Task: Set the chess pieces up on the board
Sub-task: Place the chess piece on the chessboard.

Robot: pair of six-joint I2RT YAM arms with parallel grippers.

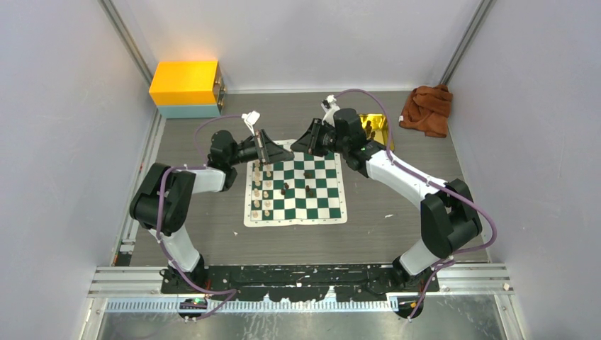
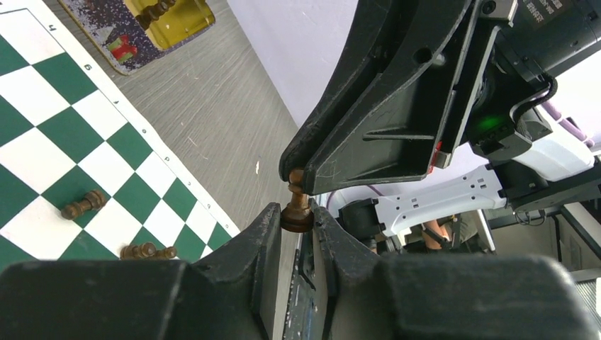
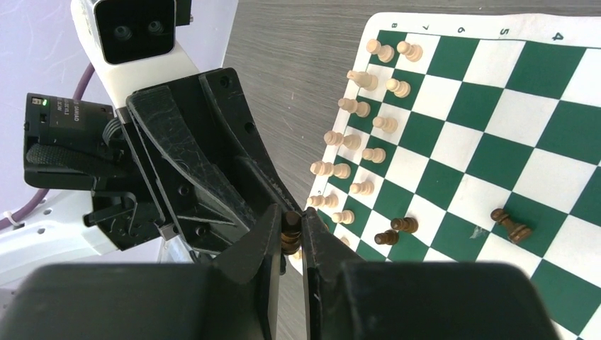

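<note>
Above the far edge of the board [image 1: 326,205] my two grippers meet tip to tip around one dark chess piece [image 2: 297,212]. The left gripper [image 2: 298,211] is shut on its round base. The right gripper [image 3: 290,216] is shut on its upper part [image 3: 290,232], which sits between both pads. From above, the left gripper [image 1: 281,149] and right gripper [image 1: 294,146] hide the piece. Cream pieces [image 1: 261,195] stand in two columns along the board's left side [image 3: 368,117]. A few dark pieces [image 1: 309,190] are on the middle squares, some lying on their sides [image 3: 397,230].
A gold tray [image 1: 375,127] with more dark pieces [image 2: 152,10] lies behind the board on the right. A brown cloth [image 1: 427,106] is at the back right and a yellow box [image 1: 186,86] at the back left. Walls close in both sides.
</note>
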